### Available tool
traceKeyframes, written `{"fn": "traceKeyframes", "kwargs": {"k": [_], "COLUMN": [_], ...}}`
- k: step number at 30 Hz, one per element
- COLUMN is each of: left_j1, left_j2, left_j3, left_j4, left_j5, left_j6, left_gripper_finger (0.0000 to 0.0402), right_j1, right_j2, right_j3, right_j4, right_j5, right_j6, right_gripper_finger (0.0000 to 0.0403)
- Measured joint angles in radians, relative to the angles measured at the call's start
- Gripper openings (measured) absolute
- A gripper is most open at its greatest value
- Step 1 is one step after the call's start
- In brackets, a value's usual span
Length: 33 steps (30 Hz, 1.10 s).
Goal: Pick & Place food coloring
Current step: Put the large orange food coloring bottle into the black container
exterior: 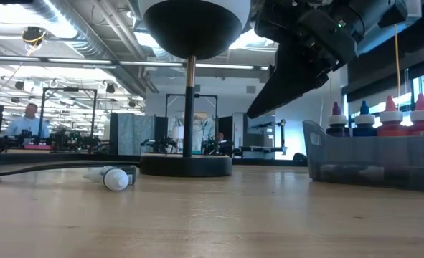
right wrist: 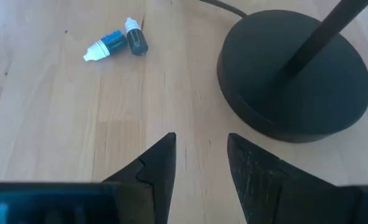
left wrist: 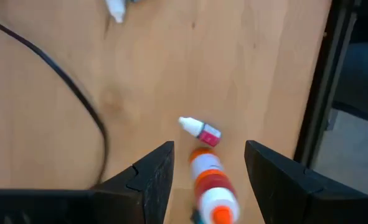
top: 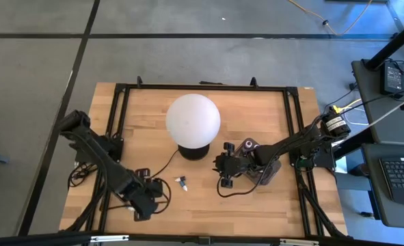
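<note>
Wooden bench (top: 256, 205) fills the high view, edged by a black frame, with grey floor and a workshop beyond. On it the white globe lamp (top: 193, 119) stands on a round dark base (right wrist: 292, 74), its cord (left wrist: 65, 87) trailing toward the left arm. A dark tray (exterior: 373, 154) sits under the right arm and holds upright food coloring bottles (exterior: 391, 118) with red and blue caps.

The right hand (right wrist: 200, 165) hovers just beside the lamp base, fingers apart and nothing between them. The left hand (left wrist: 208, 180) hangs low over the bench's near left part, fingers apart above an orange-and-white bottle (left wrist: 212, 183) that lies flat. A small red-banded bottle (left wrist: 199, 129) lies just beyond that one's end. Two more, a blue bottle (right wrist: 106, 45) and a dark bottle (right wrist: 136, 40), lie touching near the lamp.

Risks, as I judge them: the round bottle could roll or squirt out if the left fingers close off-centre, knocking the red-banded neighbour away. The cord near the left hand could snag. The right hand, reaching for the blue pair, could clip the lamp base.
</note>
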Motion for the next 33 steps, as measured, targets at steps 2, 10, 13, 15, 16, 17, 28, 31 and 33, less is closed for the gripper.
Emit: {"fn": "traceKeyframes", "kwargs": {"k": [2, 10, 13, 15, 16, 17, 28, 31, 33], "left_j1": [-0.017, -0.066, -0.087, -0.099, -0.104, -0.107, -0.143, -0.15, -0.15], "left_j2": [0.019, 0.053, 0.053, 0.053, 0.053, 0.053, 0.053, 0.053, 0.053], "left_j3": [0.004, 0.002, -0.009, -0.026, -0.036, -0.043, -0.069, -0.069, -0.069], "left_j4": [0.0, -0.012, -0.023, -0.031, -0.032, -0.035, -0.025, -0.024, -0.024], "left_j5": [0.002, -0.005, -0.022, -0.028, -0.025, -0.017, 0.035, 0.051, 0.071], "left_j6": [-0.036, -0.179, -0.214, -0.24, -0.25, -0.259, -0.337, -0.353, -0.369], "left_gripper_finger": [0.0191, 0.0192, 0.0191, 0.0192, 0.0192, 0.0192, 0.0188, 0.0185, 0.0184], "right_j1": [0.0, 0.0, 0.0, 0.0, 0.0, 0.0, 0.0, 0.0, 0.0], "right_j2": [0.0, 0.0, 0.0, 0.0, 0.0, 0.0, 0.0, 0.0, 0.0], "right_j3": [0.0, 0.0, 0.0, 0.0, 0.0, 0.0, 0.0, 0.0, 0.0], "right_j4": [0.0, 0.0, 0.001, 0.001, 0.001, 0.001, 0.001, 0.001, 0.001], "right_j5": [0.0, 0.0, 0.0, 0.0, 0.0, 0.0, 0.0, 0.0, 0.0], "right_j6": [0.0, 0.0, 0.004, 0.017, 0.022, 0.024, 0.026, 0.026, 0.026], "right_gripper_finger": [0.0147, 0.0147, 0.0147, 0.0147, 0.0147, 0.0147, 0.0147, 0.0147, 0.0147]}}
